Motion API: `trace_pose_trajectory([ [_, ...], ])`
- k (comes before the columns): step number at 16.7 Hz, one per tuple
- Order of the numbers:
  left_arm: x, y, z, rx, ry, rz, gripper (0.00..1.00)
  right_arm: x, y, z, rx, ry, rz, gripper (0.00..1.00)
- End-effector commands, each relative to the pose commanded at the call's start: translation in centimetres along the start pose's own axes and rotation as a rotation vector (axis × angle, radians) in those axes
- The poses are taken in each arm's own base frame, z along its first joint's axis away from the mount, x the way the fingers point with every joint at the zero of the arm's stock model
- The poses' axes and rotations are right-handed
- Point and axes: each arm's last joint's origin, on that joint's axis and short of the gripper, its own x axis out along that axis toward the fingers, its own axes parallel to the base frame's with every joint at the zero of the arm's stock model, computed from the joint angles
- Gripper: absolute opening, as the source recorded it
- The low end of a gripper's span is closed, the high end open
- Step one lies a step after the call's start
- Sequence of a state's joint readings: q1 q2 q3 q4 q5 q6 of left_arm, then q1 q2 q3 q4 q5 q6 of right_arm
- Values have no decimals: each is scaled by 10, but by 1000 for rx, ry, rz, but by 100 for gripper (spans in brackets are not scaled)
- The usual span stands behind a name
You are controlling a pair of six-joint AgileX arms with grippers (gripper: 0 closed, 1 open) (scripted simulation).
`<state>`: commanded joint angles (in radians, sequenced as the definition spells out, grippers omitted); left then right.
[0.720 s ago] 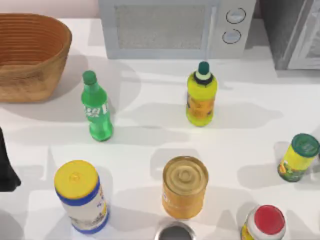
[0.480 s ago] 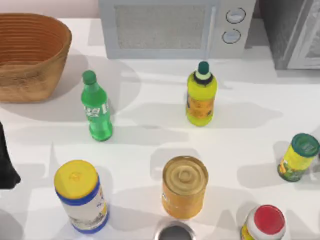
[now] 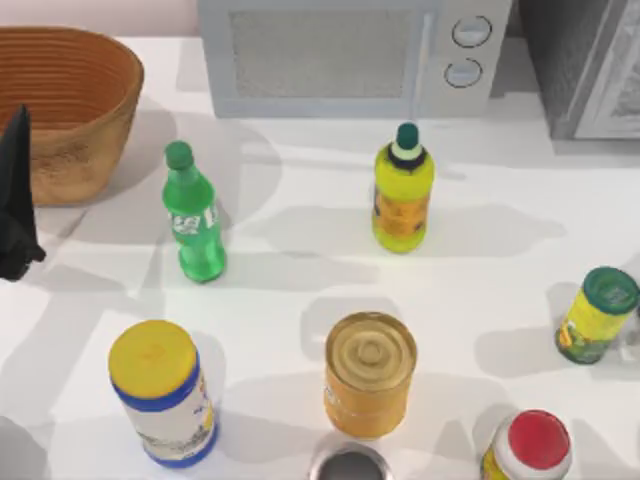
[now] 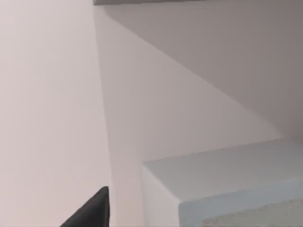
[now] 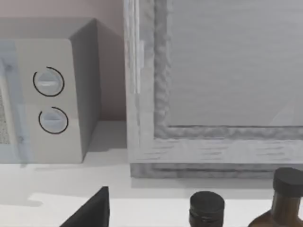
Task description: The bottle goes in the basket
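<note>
At the surface's left edge, our left gripper (image 3: 18, 215), whose finger state we cannot tell, should approach the upright bottle (image 3: 194, 215) low, clear of the basket (image 3: 95, 120).

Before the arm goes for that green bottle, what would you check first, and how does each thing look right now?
1. Bottle upright and free: ok.
2. Space around it; the yellow bottle stands well apart: ok.
3. Basket open and nothing seen inside: ok.
4. Left gripper near the bottle: not ok, it hangs at the table's left edge, in front of the basket.
5. Left gripper open: cannot tell.
</note>
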<state>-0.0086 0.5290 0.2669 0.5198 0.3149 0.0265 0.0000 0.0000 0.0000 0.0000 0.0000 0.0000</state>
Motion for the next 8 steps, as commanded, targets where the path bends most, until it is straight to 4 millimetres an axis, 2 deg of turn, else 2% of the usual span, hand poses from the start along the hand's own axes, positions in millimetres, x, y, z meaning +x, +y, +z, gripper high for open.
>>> trace_pose_trajectory([
  [2, 26, 9, 0, 20, -17, -42, 100, 0, 0, 0, 0, 0, 0, 100],
  [4, 52, 19, -14, 33, -7, -84, 100, 0, 0, 0, 0, 0, 0, 100],
  [6, 74, 25, -39, 32, 33, -141, 100, 0, 0, 0, 0, 0, 0, 100],
  [8, 87, 27, -69, 20, 91, -209, 100, 0, 0, 0, 0, 0, 0, 100],
])
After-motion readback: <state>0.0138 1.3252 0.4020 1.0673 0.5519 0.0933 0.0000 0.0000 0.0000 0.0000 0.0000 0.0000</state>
